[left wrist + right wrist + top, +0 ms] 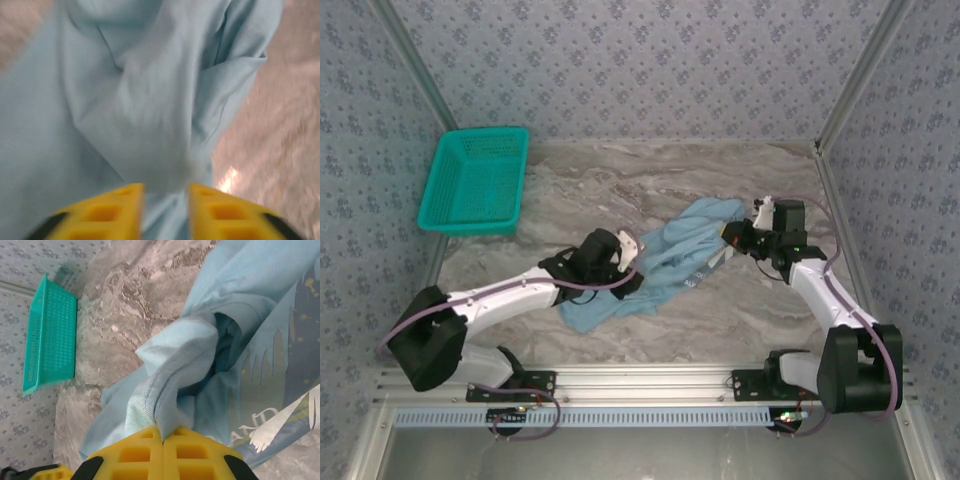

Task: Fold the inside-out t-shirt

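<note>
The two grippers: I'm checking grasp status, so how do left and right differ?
The left gripper has its jaws apart, with cloth showing in the gap; the right gripper has its jaws shut, pinching a fold. Left sits at the left side of the t-shirt, right at its right end. Both have yellow fingers.

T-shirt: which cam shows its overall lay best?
Top external: the whole t-shirt is crumpled, its right end held up off the table. Left wrist: blurred plain folds by left fingers; right wrist: a bunched edge pinched in shut right fingers, plus the print.
</note>
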You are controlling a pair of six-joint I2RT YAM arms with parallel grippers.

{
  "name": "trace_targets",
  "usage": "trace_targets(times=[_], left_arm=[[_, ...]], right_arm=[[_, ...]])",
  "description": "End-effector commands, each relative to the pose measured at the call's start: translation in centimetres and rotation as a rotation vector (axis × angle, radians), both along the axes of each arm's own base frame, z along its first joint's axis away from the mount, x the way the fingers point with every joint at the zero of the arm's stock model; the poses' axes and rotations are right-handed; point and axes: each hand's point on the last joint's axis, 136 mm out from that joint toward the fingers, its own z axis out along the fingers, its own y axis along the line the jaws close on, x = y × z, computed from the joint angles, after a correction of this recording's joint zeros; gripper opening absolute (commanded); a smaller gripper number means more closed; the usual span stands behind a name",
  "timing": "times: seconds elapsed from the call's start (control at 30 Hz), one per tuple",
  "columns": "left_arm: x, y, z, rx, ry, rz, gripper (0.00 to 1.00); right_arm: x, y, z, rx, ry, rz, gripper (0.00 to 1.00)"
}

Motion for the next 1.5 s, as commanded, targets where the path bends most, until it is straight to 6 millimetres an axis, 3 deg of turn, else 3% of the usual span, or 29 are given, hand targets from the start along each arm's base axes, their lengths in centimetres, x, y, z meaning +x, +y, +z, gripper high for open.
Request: trace_targets(times=[0.0, 0.13, 0.33, 0.43, 0.73, 1.0, 1.17, 1.3, 1.4, 1.47], left_arm=[[-1.4, -2.6, 1.4, -0.107, 0.025, -0.145, 0.49], [1.5, -5.4, 4.2, -0.157, -0.081, -0.161, 0.62], [4.7, -10.0, 2.4, 0.000, -0.169, -0.198, 0.64], [5.2, -11.3, 1.1, 0.048, -0.151, -0.254, 0.63], [5.6, -11.2, -1.8, 0.168, -0.103, -0.317, 0.57], [6.2, -10.7, -2.4, 0.142, -0.071, -0.297, 0.38], [6.8, -11.4, -0.8, 0.026, -0.035, -0.272, 0.14], [6.2, -11.7, 3.3, -0.179, 0.016, -0.270, 0.03], [5.4, -11.5, 6.2, -0.331, 0.080, -0.270, 0.00], [5.0, -11.2, 7.0, -0.391, 0.135, -0.258, 0.00]], right_arm=[[-0.1, 0.8, 0.1, -0.016, -0.026, 0.056, 0.00], [-0.3, 0.9, -0.4, -0.037, -0.021, 0.081, 0.00], [-0.2, 1.2, 0.5, -0.031, -0.041, 0.105, 0.00], [-0.4, 1.2, 0.6, -0.027, -0.039, 0.112, 0.00], [-0.2, 0.6, 1.0, -0.058, -0.053, 0.107, 0.00], [0.1, 0.2, 1.0, -0.098, -0.065, 0.108, 0.00], [0.2, -0.5, 0.5, -0.151, -0.053, 0.090, 0.00], [0.8, -3.0, -0.7, -0.341, 0.011, -0.004, 0.03], [1.6, -3.5, -1.0, -0.492, 0.033, -0.016, 0.20], [2.0, -3.2, -0.6, -0.583, 0.031, 0.009, 0.35]])
